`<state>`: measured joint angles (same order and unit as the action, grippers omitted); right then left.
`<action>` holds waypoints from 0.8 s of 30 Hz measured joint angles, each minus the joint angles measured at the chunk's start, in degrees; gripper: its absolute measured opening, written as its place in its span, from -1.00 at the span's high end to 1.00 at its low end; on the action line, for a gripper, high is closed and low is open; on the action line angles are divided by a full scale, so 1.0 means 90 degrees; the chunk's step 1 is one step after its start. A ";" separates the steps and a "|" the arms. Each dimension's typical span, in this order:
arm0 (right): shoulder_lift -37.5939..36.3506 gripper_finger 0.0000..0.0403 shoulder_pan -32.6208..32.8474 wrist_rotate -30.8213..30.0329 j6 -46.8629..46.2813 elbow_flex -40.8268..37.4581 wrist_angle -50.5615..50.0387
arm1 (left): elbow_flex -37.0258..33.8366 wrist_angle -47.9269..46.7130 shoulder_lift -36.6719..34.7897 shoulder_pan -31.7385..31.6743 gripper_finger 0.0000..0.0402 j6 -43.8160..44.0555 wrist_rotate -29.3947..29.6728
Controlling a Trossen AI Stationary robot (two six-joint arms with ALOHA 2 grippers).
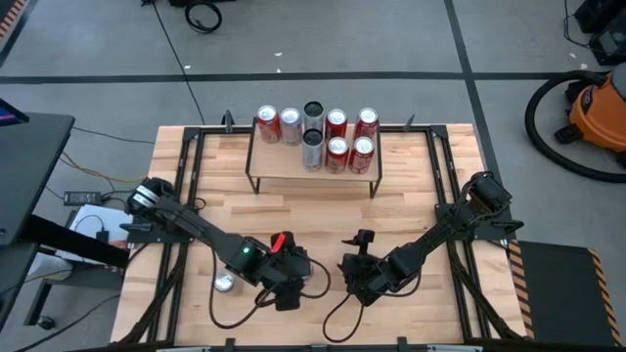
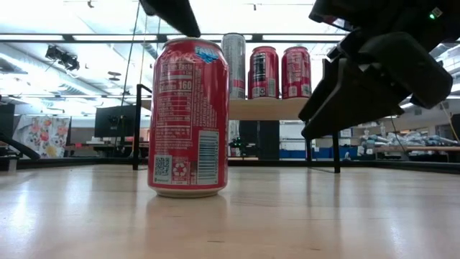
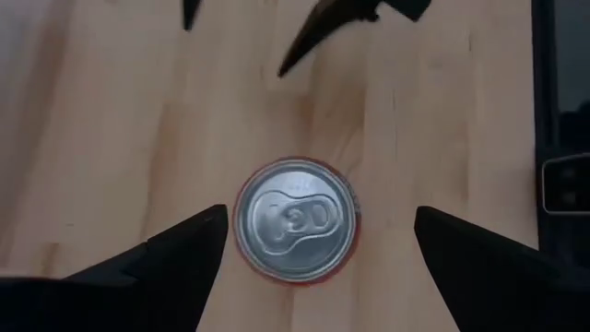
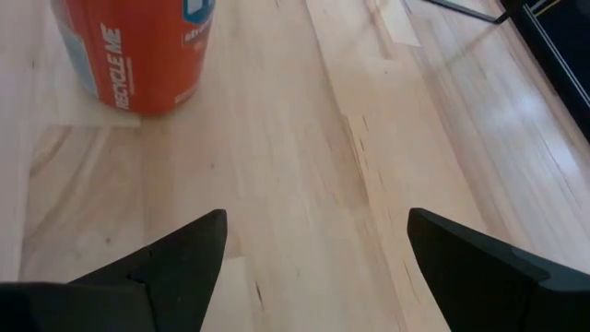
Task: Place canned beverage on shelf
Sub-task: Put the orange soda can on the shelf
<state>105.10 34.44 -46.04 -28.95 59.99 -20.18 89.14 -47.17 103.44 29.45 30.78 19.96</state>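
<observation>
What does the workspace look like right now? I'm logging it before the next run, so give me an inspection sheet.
Surface: wooden table, bare planks.
Job's things: red can upright on the table; shelf holds eight cans.
Clutter: none on the table.
Pincers: left pincer open, directly above the can; right pincer open, over bare wood beside it.
Cables: black cable looping at the front edge.
Surroundings: orange vacuum on the floor.

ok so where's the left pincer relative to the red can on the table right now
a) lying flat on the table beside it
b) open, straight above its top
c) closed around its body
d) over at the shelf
b: the left wrist view looks straight down on the red can lid, with the left pincer spread open, one finger on each side, clear of it.
</observation>
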 joint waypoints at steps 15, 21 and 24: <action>0.0000 -0.73 0.0000 0.0009 0.0012 0.0000 0.0063 | -0.0071 -0.0417 0.0039 -0.0794 -0.85 0.0117 -0.1832; 0.0000 -0.73 0.0000 0.0049 0.0048 0.0000 0.0032 | -0.0072 -0.0142 0.0063 -0.0794 -0.98 0.0130 -0.1976; 0.0000 -0.73 0.0000 0.0051 0.0064 0.0000 0.0027 | -0.0072 -0.0227 0.0088 -0.0793 -0.99 0.0332 -0.1706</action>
<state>105.10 34.44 -45.58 -28.37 59.99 -19.94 88.49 -49.21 104.23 22.31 33.77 4.61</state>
